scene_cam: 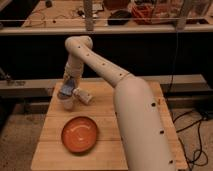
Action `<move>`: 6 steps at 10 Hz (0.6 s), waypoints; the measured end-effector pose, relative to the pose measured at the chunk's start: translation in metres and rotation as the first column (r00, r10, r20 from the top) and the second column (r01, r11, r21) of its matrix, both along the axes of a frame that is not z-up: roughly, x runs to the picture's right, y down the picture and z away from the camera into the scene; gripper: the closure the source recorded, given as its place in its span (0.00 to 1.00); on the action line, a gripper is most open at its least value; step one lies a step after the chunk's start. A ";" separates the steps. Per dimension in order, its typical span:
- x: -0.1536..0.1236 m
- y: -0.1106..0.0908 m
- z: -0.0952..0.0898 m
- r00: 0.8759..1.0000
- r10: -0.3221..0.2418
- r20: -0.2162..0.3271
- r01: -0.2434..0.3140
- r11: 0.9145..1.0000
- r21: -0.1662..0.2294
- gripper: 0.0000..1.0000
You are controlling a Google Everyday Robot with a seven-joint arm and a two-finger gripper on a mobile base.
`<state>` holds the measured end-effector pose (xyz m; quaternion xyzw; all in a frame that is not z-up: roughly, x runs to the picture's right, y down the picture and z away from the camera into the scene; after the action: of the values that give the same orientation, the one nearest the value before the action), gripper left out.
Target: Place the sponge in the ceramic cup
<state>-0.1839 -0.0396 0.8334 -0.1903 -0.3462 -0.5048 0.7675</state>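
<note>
No readable text, labels or numbers: nothing on the arm (131, 100), the wooden table (107, 152) or the orange plate (80, 134). The gripper (68, 89) sits at the table's far-left corner, just above the ceramic cup (67, 103).

Views: one camera.
Place: high up, just behind the thick part of the arm (140, 125).
Facing: forward and down, over the table (50, 150), toward the bench (40, 31) at the back.
Nearness: arm very close, table a bit farther, bench far.
In view: the gripper (68, 89) hangs over the table's far left corner.
</note>
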 end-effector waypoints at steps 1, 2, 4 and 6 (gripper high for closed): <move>-0.001 0.001 0.000 1.000 -0.013 0.013 0.013 1.000 -0.005 0.99; 0.000 0.001 0.000 1.000 -0.017 0.018 0.017 1.000 -0.007 0.99; 0.000 0.002 0.000 1.000 -0.021 0.023 0.022 1.000 -0.011 0.97; -0.002 0.003 0.000 0.999 -0.031 0.031 0.032 0.999 -0.015 0.93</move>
<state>-0.1857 -0.0362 0.8331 -0.1940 -0.3590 -0.5170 0.7524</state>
